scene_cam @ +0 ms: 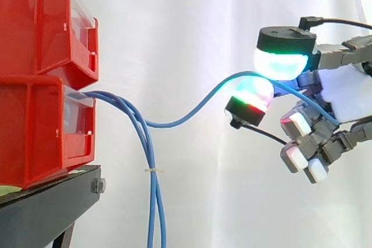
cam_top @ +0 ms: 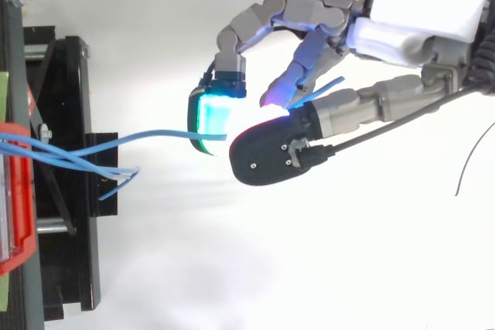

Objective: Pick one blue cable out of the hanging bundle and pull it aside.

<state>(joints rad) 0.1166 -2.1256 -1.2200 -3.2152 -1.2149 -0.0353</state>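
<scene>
Several thin blue cables come out of the lower red bin point(scene_cam: 43, 129) and hang down as a bundle point(scene_cam: 153, 201), tied with a small band. One blue cable point(scene_cam: 192, 111) is drawn away from the bundle to the right, sagging, then rising to my hand point(scene_cam: 349, 94). The hand is shut on this cable: a cyan-green glowing pad point(scene_cam: 282, 62) and a red-green glowing pad point(scene_cam: 253, 97) pinch it between them. In the top view the same cable point(cam_top: 147, 136) runs from the bins to the pinching fingertips point(cam_top: 209, 117), and its free end sticks out past the hand point(cam_top: 402, 28).
Two red bins are stacked at the left on a black stand point(scene_cam: 52, 201), the upper bin point(scene_cam: 40, 21) above the lower one. A white curtain hangs behind. Open room lies below and between the hand and the bundle.
</scene>
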